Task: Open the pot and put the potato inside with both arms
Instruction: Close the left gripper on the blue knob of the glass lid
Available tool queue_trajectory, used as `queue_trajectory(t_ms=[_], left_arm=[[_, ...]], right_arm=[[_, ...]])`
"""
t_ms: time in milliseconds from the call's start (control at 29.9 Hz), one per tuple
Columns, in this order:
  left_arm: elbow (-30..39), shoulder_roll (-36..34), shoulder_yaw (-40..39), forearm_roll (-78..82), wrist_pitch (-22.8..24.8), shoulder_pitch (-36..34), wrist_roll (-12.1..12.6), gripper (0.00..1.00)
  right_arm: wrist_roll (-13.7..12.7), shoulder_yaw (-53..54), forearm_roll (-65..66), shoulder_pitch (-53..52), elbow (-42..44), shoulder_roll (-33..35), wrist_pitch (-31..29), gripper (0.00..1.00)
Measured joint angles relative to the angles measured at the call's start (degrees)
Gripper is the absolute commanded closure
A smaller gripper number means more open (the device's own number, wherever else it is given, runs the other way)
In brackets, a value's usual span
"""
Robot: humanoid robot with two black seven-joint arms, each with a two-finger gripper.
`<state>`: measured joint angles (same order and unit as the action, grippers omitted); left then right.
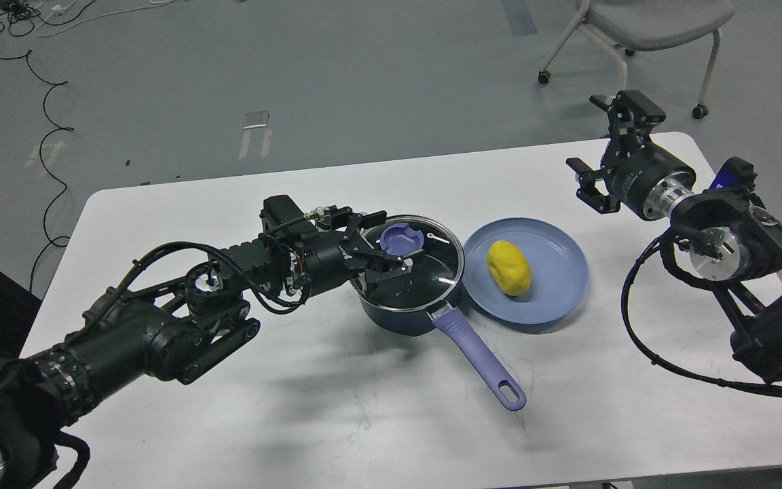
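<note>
A dark blue pot (pixel 404 314) with a long purple handle (pixel 482 363) stands mid-table, covered by a glass lid (pixel 435 261) with a purple knob (pixel 401 240). My left gripper (pixel 391 252) is open, its fingers straddling the knob from the left, one behind it and one in front over the glass. A yellow potato (pixel 508 267) lies on a blue plate (pixel 554 285) just right of the pot. My right gripper (pixel 605 149) is open and empty, raised above the table's far right corner, well away from the plate.
The white table (pixel 228 421) ends close behind the pot and at the right under my right arm. A grey wheeled chair (pixel 642 27) stands on the floor beyond the table. Cables lie on the floor at far left.
</note>
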<state>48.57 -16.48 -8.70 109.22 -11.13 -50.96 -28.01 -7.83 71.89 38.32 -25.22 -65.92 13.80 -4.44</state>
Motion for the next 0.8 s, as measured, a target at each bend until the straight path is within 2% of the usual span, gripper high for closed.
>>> queue_trajectory(t_ms=[100, 167, 201, 234, 368, 401, 568, 702, 802], left_arm=[[0.0, 0.0, 0.1, 0.0, 0.0, 0.0, 0.0, 0.04], [-0.1, 0.0, 0.2, 0.0, 0.0, -0.1, 0.0, 0.08], [-0.1, 0.0, 0.2, 0.1, -0.1, -0.1, 0.0, 0.14], [-0.1, 0.0, 0.2, 0.1, -0.1, -0.1, 0.0, 0.14], [0.0, -0.3, 0.2, 0.2, -0.2, -0.2, 0.0, 0.44], [0.0, -0.4, 0.2, 0.2, -0.2, -0.2, 0.0, 0.47], [0.1, -0.8, 0.2, 0.3, -0.7, -0.1, 0.0, 0.52], [0.5, -1.0, 0.3, 0.3, -0.7, 0.0, 0.0, 0.68], [0.8, -1.2, 0.3, 0.4, -0.7, 0.0, 0.0, 0.71]], right_arm=[[0.0, 0.0, 0.0, 0.0, 0.1, 0.0, 0.0, 0.00], [0.0, 0.0, 0.0, 0.0, 0.2, 0.0, 0.0, 0.00], [0.0, 0.0, 0.0, 0.0, 0.2, 0.0, 0.0, 0.00], [0.0, 0.0, 0.0, 0.0, 0.4, 0.0, 0.0, 0.00], [0.1, 0.0, 0.1, 0.0, 0.8, 0.0, 0.0, 0.00], [0.1, 0.0, 0.1, 0.0, 0.9, 0.0, 0.0, 0.00], [0.1, -0.1, 0.1, 0.0, 1.0, 0.0, 0.0, 0.00], [0.1, -0.2, 0.1, 0.0, 1.0, 0.0, 0.0, 0.00], [0.1, -0.2, 0.1, 0.0, 1.0, 0.0, 0.0, 0.00]])
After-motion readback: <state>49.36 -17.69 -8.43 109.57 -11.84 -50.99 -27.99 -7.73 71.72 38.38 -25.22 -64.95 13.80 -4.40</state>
